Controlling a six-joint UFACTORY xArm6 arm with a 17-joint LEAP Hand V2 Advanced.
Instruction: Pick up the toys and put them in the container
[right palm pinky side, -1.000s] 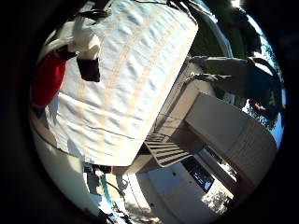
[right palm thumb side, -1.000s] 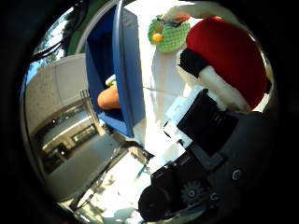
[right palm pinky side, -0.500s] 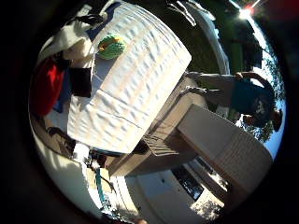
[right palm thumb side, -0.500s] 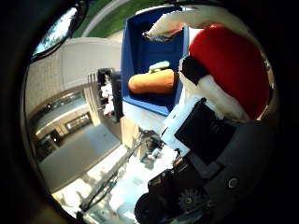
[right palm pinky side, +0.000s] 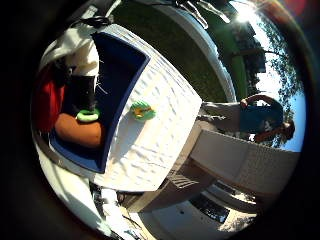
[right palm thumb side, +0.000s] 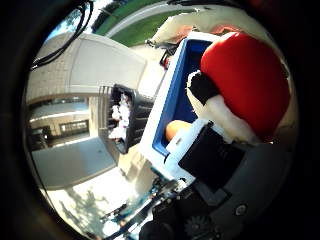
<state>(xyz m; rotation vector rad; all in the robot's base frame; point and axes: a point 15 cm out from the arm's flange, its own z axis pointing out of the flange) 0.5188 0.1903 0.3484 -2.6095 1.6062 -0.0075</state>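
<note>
Right hand (right palm thumb side: 210, 165) curled round the red-and-white plush toy (right palm thumb side: 245, 85), held right against the palm. Deep blue plastic container (right palm pinky side: 117, 65), frame left, sits directly beneath, open side facing palm, orange plush toy (right palm pinky side: 77, 131) inside. Green-yellow toy (right palm pinky side: 142, 110) lies outside on white quilted tabletop (right palm pinky side: 165, 130), beside container's rim.

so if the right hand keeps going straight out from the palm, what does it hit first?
Probably the red and white plush toy the right hand already holds close to the palm. Beyond it lies the blue plastic container, with an orange-brown stuffed toy inside. Depth is unclear.
</note>
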